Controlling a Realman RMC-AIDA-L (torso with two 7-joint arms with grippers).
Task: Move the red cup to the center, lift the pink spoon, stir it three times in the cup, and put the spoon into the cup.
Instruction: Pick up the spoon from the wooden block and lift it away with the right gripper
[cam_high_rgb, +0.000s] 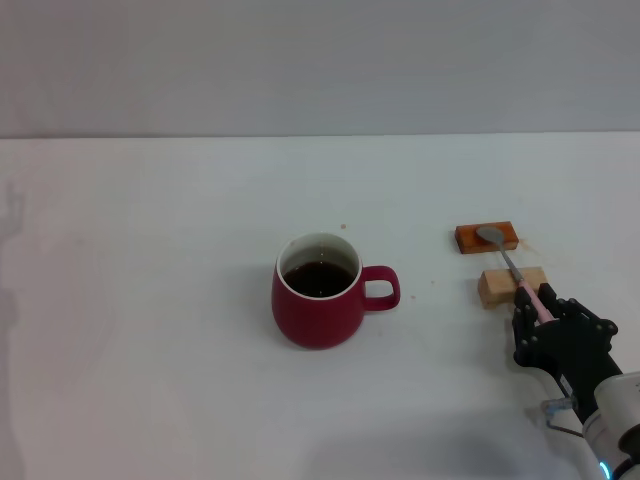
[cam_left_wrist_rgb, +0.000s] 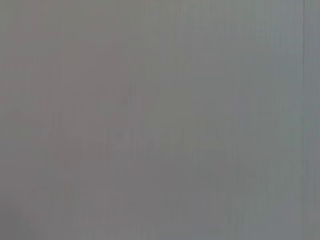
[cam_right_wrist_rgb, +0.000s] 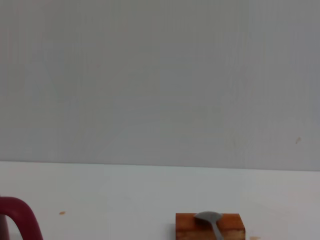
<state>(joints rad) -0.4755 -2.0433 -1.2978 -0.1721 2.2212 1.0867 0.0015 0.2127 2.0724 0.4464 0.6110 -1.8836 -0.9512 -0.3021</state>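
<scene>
The right pincer (cam_high_rgb: 537, 308) sits at the near end of the pink spoon (cam_high_rgb: 518, 277), at the table's (cam_high_rgb: 150, 300) front right. Its dark fingers (cam_high_rgb: 522, 318) flank the pink handle end, but whether they've actually clamped it or just bracket it, can't tell from the head view, and the right wrist view shows no fingers at all.

Spoon's long axis runs from the pincer away from the robot and slightly to its left: pink handle near, grey bowl far. It's bridged across 2 wooden blocks. The neck lies over the pale block (cam_high_rgb: 510, 286); the bowl rests on the darker orange-brown block (cam_high_rgb: 486, 237), also seen in the right wrist view w/ the bowl on top (cam_right_wrist_rgb: 210, 225). So the handle is held up off the table, which should have made it easier to grab.

The red cup (cam_high_rgb: 319, 290) stands upright approx. mid-table, well apart from the spoon, to the pincer's left. Handle points toward the spoon side. Dark liquid inside, filling roughly to mid-depth; nothing else in it. Cup looks already centred, so judging by layout, the spoon lift is the step in hand.

Right arm is clearly the nearer one. Left arm isn't visible in the head view; its wrist view shows only blank grey.
</scene>
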